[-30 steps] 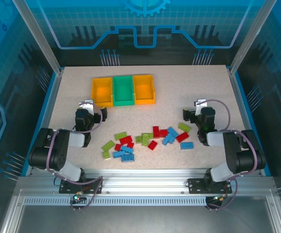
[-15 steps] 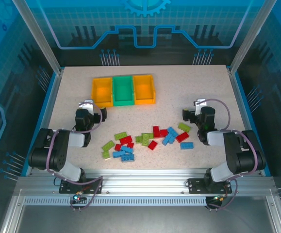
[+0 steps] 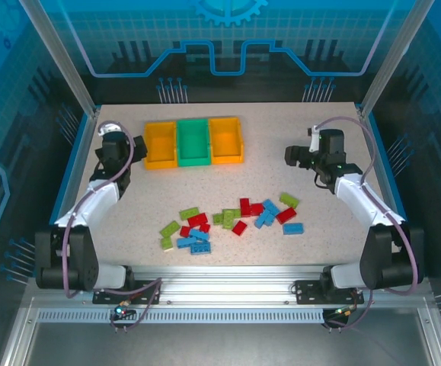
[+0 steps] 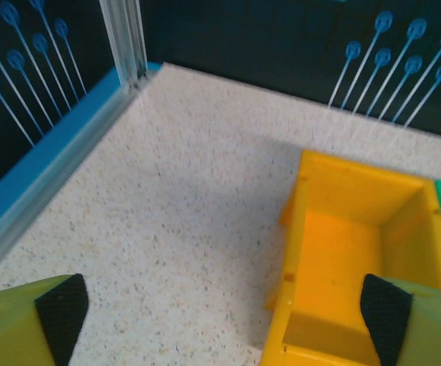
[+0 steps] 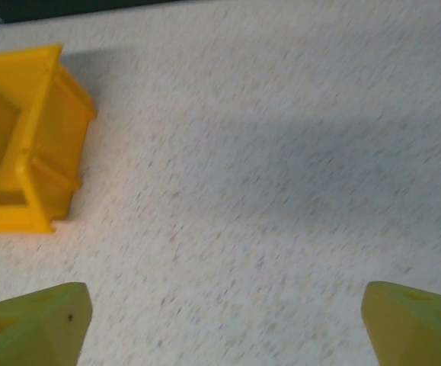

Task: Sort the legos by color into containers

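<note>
**Asker:** What do the legos look like, and where are they?

**Describer:** The legos [image 3: 230, 219] are small studded rectangular bricks in lime green, red and blue. The colours are mixed in a loose scatter on the speckled beige desk [image 3: 319, 130], in its near half, between the two arms. Several bricks touch or overlap. A blue brick [image 3: 200, 248] lies nearest the front edge, and a lime green brick [image 3: 289, 200] sits at the right end of the scatter.

**Asker:** And the containers?

**Describer:** The containers [image 3: 193, 141] are three open rectangular bins joined in a row near the back of the desk, a little left of centre. The outer two are orange-yellow and the middle one is green. The row is well apart from the bricks, which all lie on the desk outside the bins.

**Asker:** How are the tools set?

**Describer:** The left tool [image 4: 224, 314] hovers just left of the row with its jaws spread wide, pinching nothing. Its wrist view looks into the left orange-yellow bin [image 4: 342, 252]. The right tool [image 5: 224, 309] hangs over bare desk to the right of the row. Its jaws are also spread wide, with only desk showing between them.
</note>
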You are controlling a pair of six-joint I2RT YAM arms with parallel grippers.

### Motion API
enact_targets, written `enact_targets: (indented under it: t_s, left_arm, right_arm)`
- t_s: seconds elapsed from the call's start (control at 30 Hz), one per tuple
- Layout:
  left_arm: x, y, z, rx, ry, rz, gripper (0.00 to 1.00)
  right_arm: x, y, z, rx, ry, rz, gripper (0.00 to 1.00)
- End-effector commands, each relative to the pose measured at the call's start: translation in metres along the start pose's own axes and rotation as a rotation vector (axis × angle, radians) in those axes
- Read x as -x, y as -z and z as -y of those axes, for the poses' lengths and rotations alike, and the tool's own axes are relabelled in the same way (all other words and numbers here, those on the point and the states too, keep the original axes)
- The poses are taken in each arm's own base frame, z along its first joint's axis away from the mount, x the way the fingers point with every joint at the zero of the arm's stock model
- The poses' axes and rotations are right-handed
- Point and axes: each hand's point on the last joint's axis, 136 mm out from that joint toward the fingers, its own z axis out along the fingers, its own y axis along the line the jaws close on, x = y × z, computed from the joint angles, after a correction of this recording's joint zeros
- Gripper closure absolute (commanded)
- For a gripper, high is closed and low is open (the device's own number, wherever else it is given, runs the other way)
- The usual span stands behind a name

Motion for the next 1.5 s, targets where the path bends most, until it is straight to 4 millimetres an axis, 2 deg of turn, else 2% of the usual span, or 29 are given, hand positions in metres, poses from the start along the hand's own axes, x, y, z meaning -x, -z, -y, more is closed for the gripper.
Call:
enact_targets:
  t_s: [0.0,0.1,0.23,0.4,0.5,0.7,0.87,1.0,1.2,1.47]
  left_arm:
    - [-0.044,-0.021,0.013,-0.065,-0.034,-0.242,0.14]
    - [-0.05,-0.04,0.017,-0.067,-0.016,-0.329,0.26]
    - [-0.046,-0.052,0.028,-0.129,0.017,-0.33,0.29]
    - [-0.059,-0.072,0.033,-0.139,0.029,-0.414,0.36]
    - [-0.064,-0.078,0.037,-0.162,0.041,-0.421,0.43]
    - [-0.074,-0.081,0.048,-0.203,0.04,-0.449,0.63]
    - [-0.081,-0.077,0.062,-0.224,0.003,-0.449,0.77]
    - [-0.082,-0.068,0.082,-0.249,-0.069,-0.429,0.82]
    - [-0.085,-0.049,0.107,-0.282,-0.119,-0.403,0.85]
    - [-0.1,-0.024,0.134,-0.318,-0.175,-0.403,0.85]
  right_arm:
    - [-0.036,0.002,-0.023,0.075,-0.024,-0.179,0.09]
    - [-0.039,0.003,-0.029,0.082,-0.023,-0.196,0.1]
    - [-0.044,0.007,-0.031,0.09,-0.017,-0.207,0.1]
    - [-0.046,0.009,-0.034,0.096,-0.022,-0.221,0.1]
    - [-0.045,0.012,-0.033,0.089,-0.02,-0.219,0.1]
    - [-0.051,0.024,-0.029,0.063,-0.014,-0.237,0.1]
    - [-0.072,0.035,-0.023,0.032,-0.04,-0.3,0.11]
    - [-0.099,0.037,-0.011,-0.044,-0.098,-0.407,0.12]
    - [-0.128,0.032,-0.011,-0.058,-0.181,-0.515,0.14]
    - [-0.158,0.023,-0.015,-0.066,-0.272,-0.627,0.14]
